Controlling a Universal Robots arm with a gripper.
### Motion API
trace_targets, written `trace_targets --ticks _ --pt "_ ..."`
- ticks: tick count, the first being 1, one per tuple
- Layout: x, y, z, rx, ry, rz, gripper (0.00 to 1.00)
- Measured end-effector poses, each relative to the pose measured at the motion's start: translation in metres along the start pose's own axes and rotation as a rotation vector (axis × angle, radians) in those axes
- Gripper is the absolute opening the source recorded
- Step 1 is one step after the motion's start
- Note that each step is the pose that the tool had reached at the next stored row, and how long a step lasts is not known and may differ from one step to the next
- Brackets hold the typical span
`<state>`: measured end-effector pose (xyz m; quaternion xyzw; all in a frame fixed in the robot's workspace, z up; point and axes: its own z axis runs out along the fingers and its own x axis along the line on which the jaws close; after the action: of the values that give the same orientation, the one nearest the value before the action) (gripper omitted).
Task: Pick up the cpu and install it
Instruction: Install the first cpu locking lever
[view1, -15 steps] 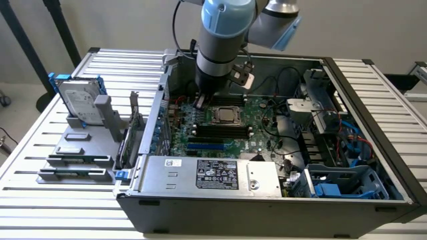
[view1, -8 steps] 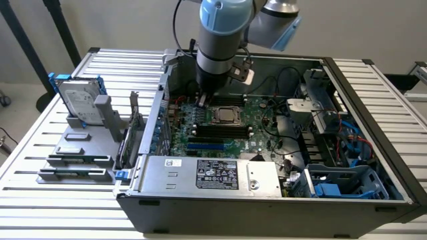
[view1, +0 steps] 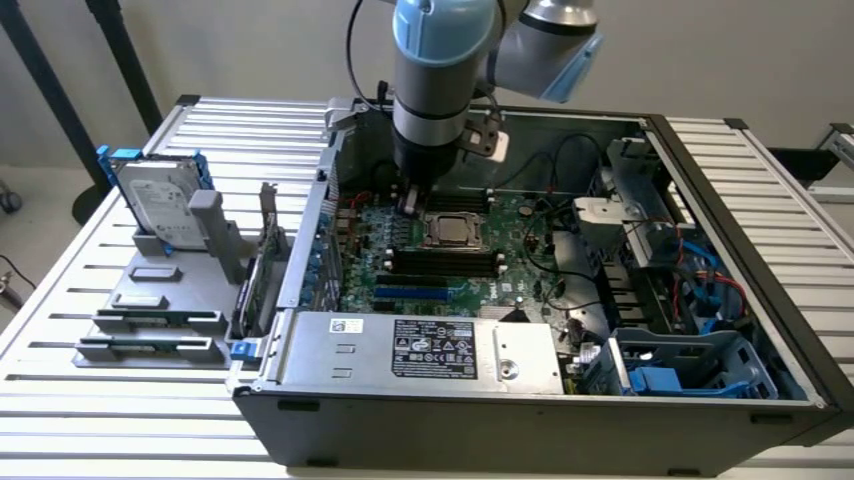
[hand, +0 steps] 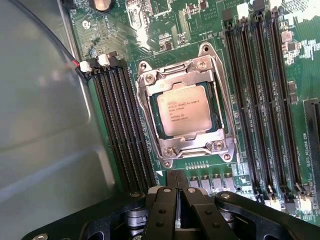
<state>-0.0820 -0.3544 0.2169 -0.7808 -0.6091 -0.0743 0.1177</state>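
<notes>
One cpu (hand: 183, 110) sits in its socket frame (hand: 186, 146) on the motherboard (hand: 165, 25), flanked by two banks of four black memory slots. My pincer (hand: 175, 192) is pressed together, empty, just beside the socket edge. The exterior view adds one hard drive (view1: 158, 205) at mid left on the table (view1: 54, 300) and one power supply (view1: 420, 350).

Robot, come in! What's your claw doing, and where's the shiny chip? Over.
Tool shut, holding nothing. Square silver-grey metal cpu seated in motherboard socket, tool beside it. Nothing in the way.
</notes>
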Motion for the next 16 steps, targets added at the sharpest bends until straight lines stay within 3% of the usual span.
trace_targets --ticks 2,6,9,10,11,16 --pt "0.0000 0.0000 0.0000 -0.0042 -0.0198 -0.019 0.11" --pt "0.0000 -0.0001 -0.0001 -0.0171 -0.0689 -0.043 0.11" --pt "0.0003 -0.0003 -0.0002 -0.0214 -0.0952 -0.062 0.11" --pt "0.0005 -0.0006 -0.0002 -0.0220 -0.1013 -0.067 0.11" --pt "0.0006 -0.0008 -0.0001 -0.0221 -0.1032 -0.069 0.11" --pt "0.0006 -0.0008 -0.0001 -0.0220 -0.1033 -0.069 0.11"
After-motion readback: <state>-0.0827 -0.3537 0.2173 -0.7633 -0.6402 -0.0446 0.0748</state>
